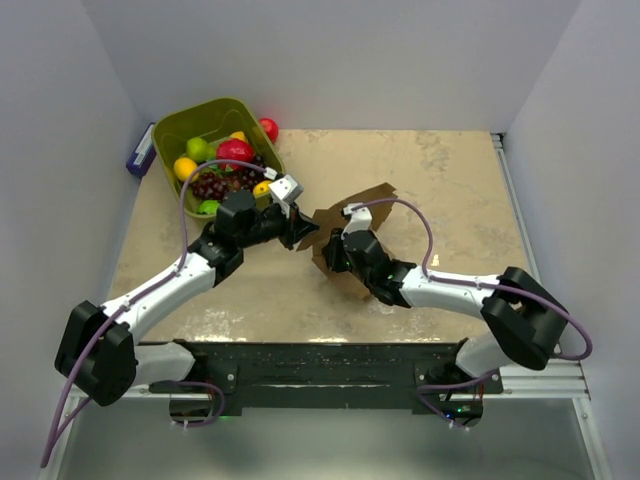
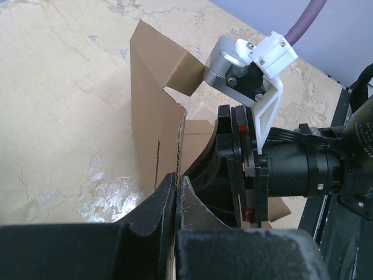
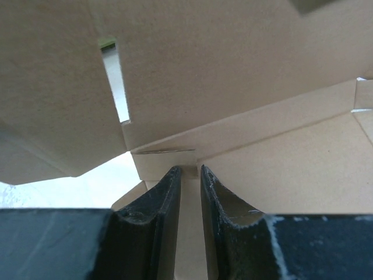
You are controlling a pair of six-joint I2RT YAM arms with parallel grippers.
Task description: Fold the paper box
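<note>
On the surface [image 1: 450,180], centre, the paper box [image 1: 368,200] stands half-raised, mid-fold; left gripper [image 2: 176,189] clamps a panel edge [image 2: 181,146], right gripper [image 3: 190,175] sits narrowly apart astride a flap [image 3: 166,160], grip unclear; next likely calls for bending that flap along its crease

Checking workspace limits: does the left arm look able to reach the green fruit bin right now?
Probably yes: the green bin sits just beyond the left gripper with nothing between, though that gripper is shut on the paper box.
</note>
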